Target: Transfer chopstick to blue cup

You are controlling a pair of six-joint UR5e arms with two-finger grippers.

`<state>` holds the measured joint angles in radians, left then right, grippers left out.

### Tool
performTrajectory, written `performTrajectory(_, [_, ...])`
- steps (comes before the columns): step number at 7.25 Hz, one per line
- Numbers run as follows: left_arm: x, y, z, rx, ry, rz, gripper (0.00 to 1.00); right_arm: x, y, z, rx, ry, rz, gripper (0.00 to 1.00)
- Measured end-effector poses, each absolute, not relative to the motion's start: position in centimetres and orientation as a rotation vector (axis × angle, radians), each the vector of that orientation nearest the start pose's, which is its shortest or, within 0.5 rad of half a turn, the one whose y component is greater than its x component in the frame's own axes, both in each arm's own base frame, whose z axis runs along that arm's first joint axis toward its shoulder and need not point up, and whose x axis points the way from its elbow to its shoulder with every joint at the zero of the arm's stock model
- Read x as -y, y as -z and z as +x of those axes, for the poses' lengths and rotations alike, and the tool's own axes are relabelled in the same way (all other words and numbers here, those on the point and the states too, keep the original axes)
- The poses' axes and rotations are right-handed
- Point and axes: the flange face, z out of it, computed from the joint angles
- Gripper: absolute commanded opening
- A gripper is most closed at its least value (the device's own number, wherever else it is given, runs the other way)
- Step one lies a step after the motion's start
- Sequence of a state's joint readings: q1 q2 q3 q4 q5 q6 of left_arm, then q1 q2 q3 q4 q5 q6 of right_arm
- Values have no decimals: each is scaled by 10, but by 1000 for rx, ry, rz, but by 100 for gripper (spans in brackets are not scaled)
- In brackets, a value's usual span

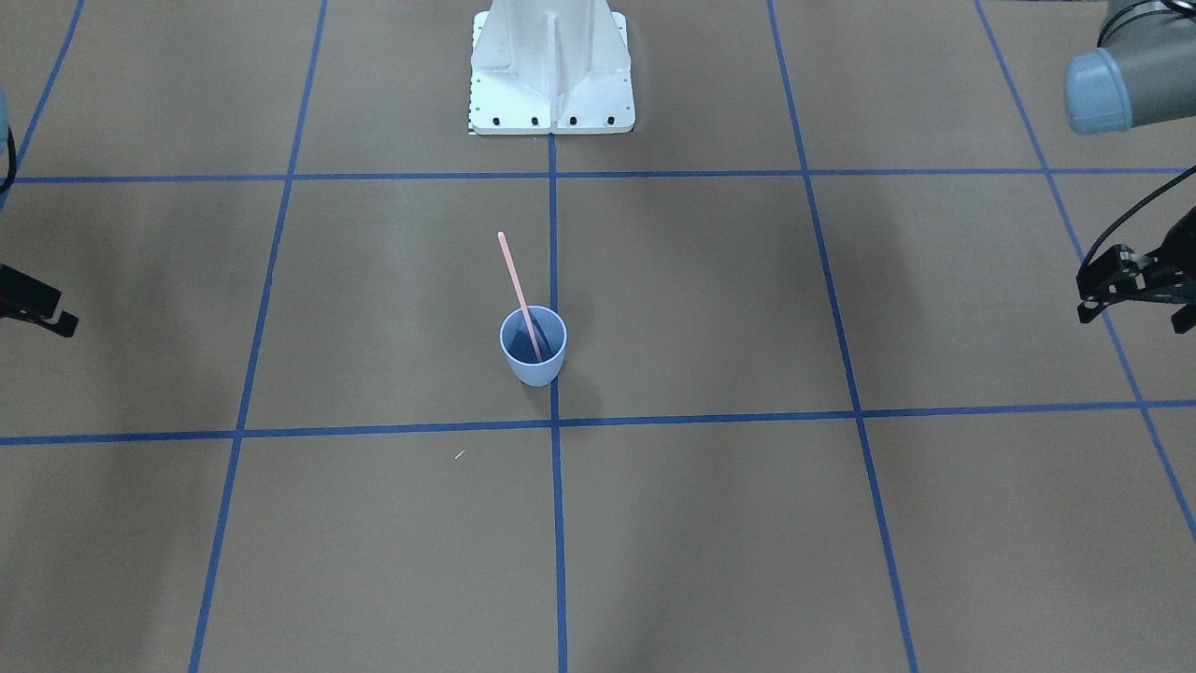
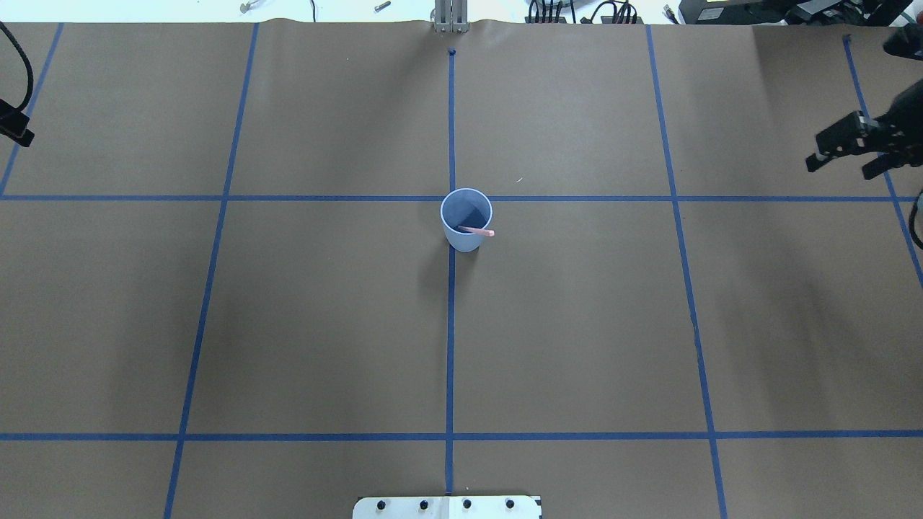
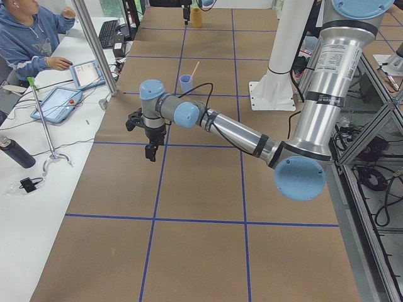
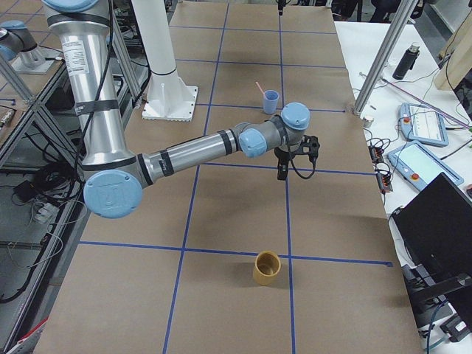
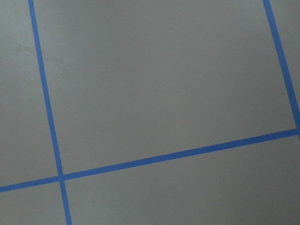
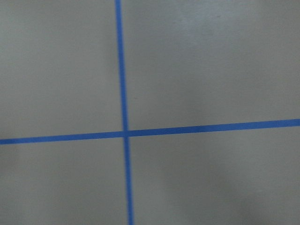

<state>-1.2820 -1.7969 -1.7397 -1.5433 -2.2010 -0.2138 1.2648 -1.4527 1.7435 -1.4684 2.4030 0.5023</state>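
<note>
Currently the chopstick point(image 1: 517, 280) stands inside the blue cup point(image 1: 534, 366). Its lower tip is down in the cup and its shaft leans on the rim. The upper end tilts toward my base and slightly toward my right side. The cup stands upright near the centre of the tabletop point(image 1: 701, 308), on a tape line point(image 1: 558, 523). I judge the transfer complete.

Gripper status: my left gripper point(image 1: 1135, 318) hangs near one end of the tabletop, jaws spread wide, holding nothing. My right gripper point(image 2: 838, 171) hangs near the opposite end, also wide and empty. Both are well apart from the cup.

Hazards from this state:

1. Tipping. More than half of the chopstick projects above the rim, and the cup looks light and narrows toward its base. A knock on the projecting end would likely lever the cup over and spill the chopstick.
2. Arm sweep. Any path of mine that crosses the centre at low height risks that knock. The upper end is the likeliest contact point.
3. Needless regrasp. Closing a gripper on the shaft again could lift or drag the cup.

Recommended: keep both arms clear of the centre.
</note>
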Motion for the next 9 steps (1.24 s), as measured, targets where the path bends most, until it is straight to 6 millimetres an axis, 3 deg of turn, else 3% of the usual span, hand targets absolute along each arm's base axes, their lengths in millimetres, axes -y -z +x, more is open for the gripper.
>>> performTrajectory(1, [584, -483, 77, -691, -207, 198, 98, 525, -533, -73, 842, 31, 58, 100])
performTrajectory(2, [589, -504, 56, -697, -213, 196, 98, 516, -557, -45, 812, 64, 83, 100])
performTrajectory(3, [591, -531, 26, -724, -182, 175, 98, 509, -570, -25, 799, 77, 97, 100])
performTrajectory(5, [578, -598, -40, -747, -62, 144, 98, 504, -578, 2, 791, 65, 121, 100])
performTrajectory(6, [568, -617, -58, -750, -23, 150, 98, 504, -579, 9, 783, 68, 132, 100])
performTrajectory(7, [562, -625, -65, -758, 5, 155, 98, 503, -581, 13, 772, 68, 137, 100])
performTrajectory(9, [570, -603, -58, -790, 53, 159, 98, 501, -594, 16, 759, 59, 119, 100])
